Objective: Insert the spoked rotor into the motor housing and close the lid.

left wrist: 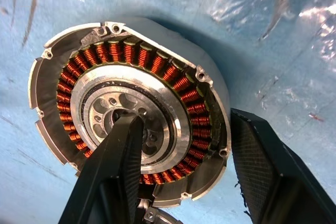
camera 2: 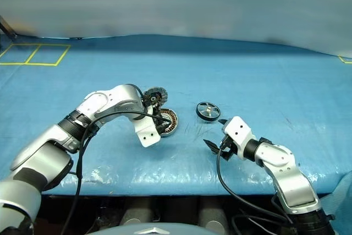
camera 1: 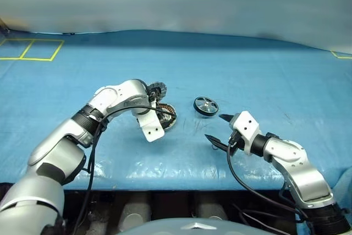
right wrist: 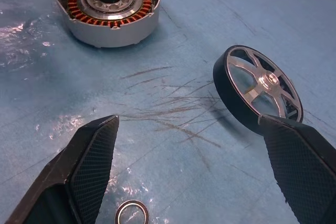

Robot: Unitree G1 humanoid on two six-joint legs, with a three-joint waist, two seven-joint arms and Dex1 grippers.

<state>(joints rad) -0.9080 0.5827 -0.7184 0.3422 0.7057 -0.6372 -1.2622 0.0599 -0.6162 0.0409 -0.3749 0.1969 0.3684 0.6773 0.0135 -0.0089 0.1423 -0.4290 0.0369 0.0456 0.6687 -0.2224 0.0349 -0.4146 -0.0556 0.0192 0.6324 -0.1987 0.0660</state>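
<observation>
Far left of the blue table cover (camera 1: 264,75) there's a yellow taped grid (camera 1: 30,49) near the back edge, and loads of bare blue sheet around it. The cover is a crinkly, shiny plastic-looking sheet with fine dark scratches in the middle. The front edge runs right under both arms, so not much room on that side.

The left gripper (camera 2: 160,120) points steeply down onto the motor housing (camera 2: 166,121). In the wrist view one black finger (left wrist: 113,169) sits inside the housing's centre bore and the other is outside the silver wall, so the claw is pinched onto that wall, about half-spread. The housing is a round, shallow grey puck with a ring of copper-orange windings (left wrist: 181,85) and small screw tabs around the rim. The lid (camera 2: 155,97) stands up just behind it, tilted, showing its ribbed face, joined at the far side.

Right of that, a clear gap of sheet, then the spoked rotor (camera 2: 208,110) resting tilted on its own: black outer ring, shiny silver spokes and hub. Nothing's touching it.

Further right and nearer the front edge, the right gripper (camera 2: 216,134) hovers low with its textured black fingers spread wide, holding nothing, aimed toward the rotor. A small metal ring (right wrist: 132,213) lies on the sheet between its fingers.
</observation>
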